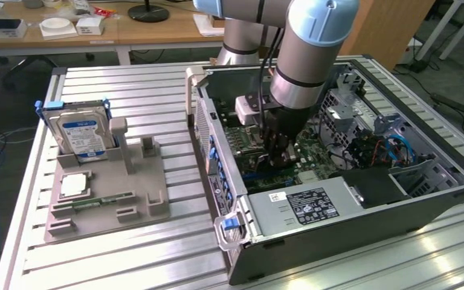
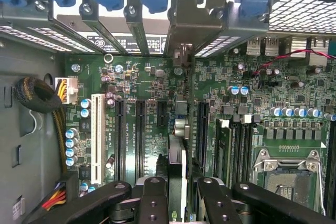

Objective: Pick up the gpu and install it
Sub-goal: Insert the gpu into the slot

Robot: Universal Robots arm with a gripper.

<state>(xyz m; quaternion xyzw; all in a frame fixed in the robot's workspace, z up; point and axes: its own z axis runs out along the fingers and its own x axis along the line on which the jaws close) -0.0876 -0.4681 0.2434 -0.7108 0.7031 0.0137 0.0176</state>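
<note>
Gripper (image 2: 177, 179) clamping gpu (image 2: 177, 148) edge-on over motherboard (image 2: 142, 82).

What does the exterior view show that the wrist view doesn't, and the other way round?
Exterior view: the arm reaching down into the case, and beside the case a stand with a hard drive and a memory stick. Wrist view: the card slots up close, and the gpu seen edge-on in the hand. Both: the hand and the green board.
</note>
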